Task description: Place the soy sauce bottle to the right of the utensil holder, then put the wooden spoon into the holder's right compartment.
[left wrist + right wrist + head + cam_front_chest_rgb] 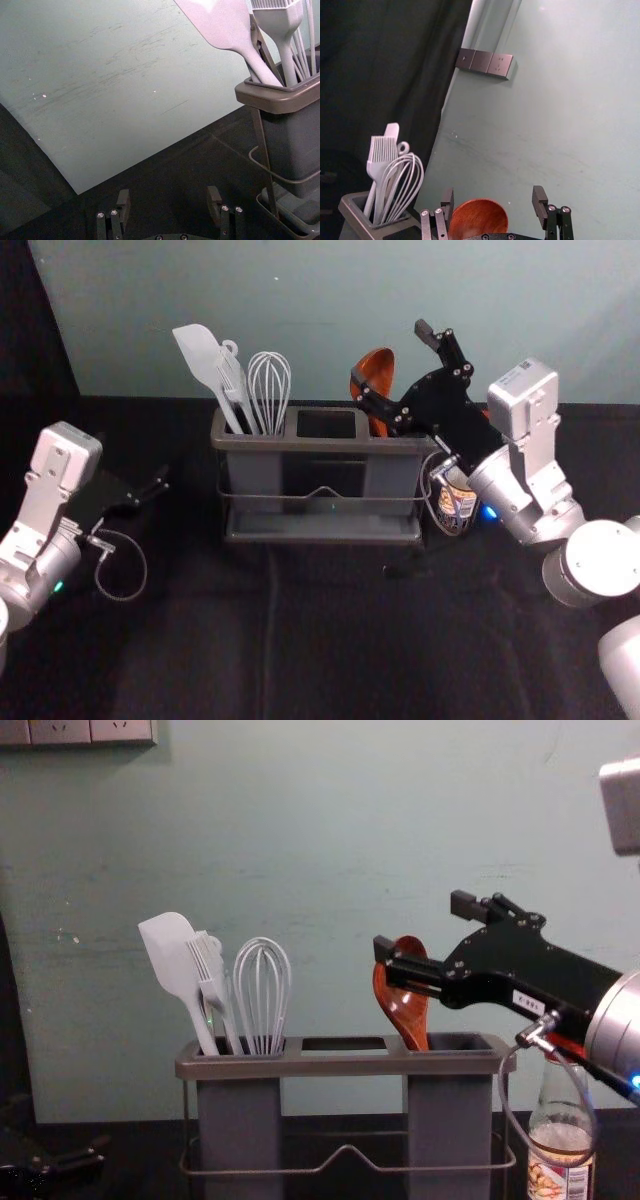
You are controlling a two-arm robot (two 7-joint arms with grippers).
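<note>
1. Pale green wall [330,320] rose behind the utensil holder [290,443]; black cloth [330,630] lay under it and in front of it. Wall sockets [90,730] sat high up, beyond the holder's left end.
2. Holder stood upright. Its left compartment had a white spatula [170,955], a white brush [212,985] and a white whisk [262,995], heads up.
3. Wooden spoon [405,1005]: in the holder's right compartment, handle down, bowl above the rim, slightly tilted toward the holder's left end.
4. Soy sauce bottle [458,505]: upright, just beside the holder's right end, partly hidden by the right arm and its cable.
5. Right gripper [395,358]: above the holder's right compartment, reaching in from the holder's right. Fingers were spread, released, nothing gripped. One finger was right by the spoon's bowl, overlapping it in the chest and right wrist views; whether they touched, could not tell.
6. Left gripper [158,486]: parked to the left of the holder, lower than its rim and apart from it. Fingers were wide apart in the left wrist view, with nothing held between them.
</note>
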